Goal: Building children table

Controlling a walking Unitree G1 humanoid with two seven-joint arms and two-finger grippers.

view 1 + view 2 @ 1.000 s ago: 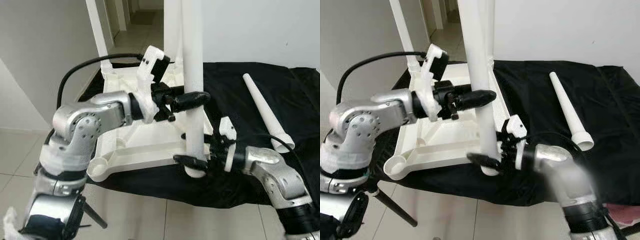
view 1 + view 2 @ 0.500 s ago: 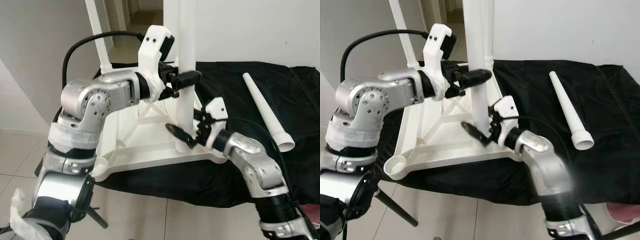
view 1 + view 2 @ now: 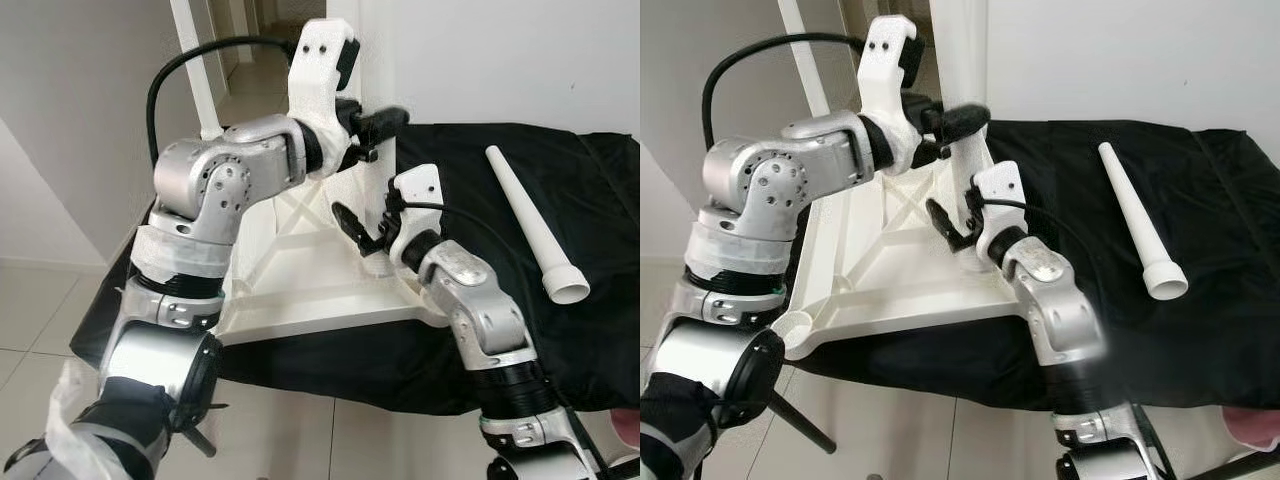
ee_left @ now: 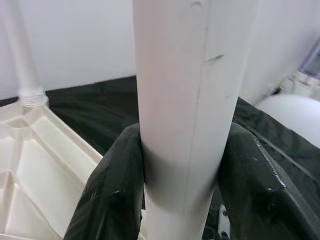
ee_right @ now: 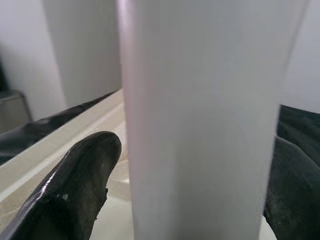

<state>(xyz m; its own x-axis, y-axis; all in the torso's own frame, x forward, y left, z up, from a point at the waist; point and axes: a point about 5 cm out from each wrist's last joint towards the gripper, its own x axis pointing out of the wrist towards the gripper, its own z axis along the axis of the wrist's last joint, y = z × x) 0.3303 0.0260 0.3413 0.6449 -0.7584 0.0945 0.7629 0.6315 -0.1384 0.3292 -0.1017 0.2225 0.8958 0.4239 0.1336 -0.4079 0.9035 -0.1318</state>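
An upright white table leg (image 3: 372,60), held just above the upturned tabletop (image 3: 300,285), is clamped by the left end effector (image 3: 385,118) and straddled loosely lower down by the right end effector (image 3: 362,232), while a spare leg (image 3: 530,225) lies at three o'clock on the black-covered bench (image 3: 600,190).

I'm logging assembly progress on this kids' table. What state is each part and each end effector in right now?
Tabletop: upside down on the black cloth.
Held leg: upright just above the tabletop.
Far leg: upright, fitted in its socket.
Spare leg: lying loose on the cloth.
Left end effector: shut on the held leg.
Right end effector: open around the leg's base.
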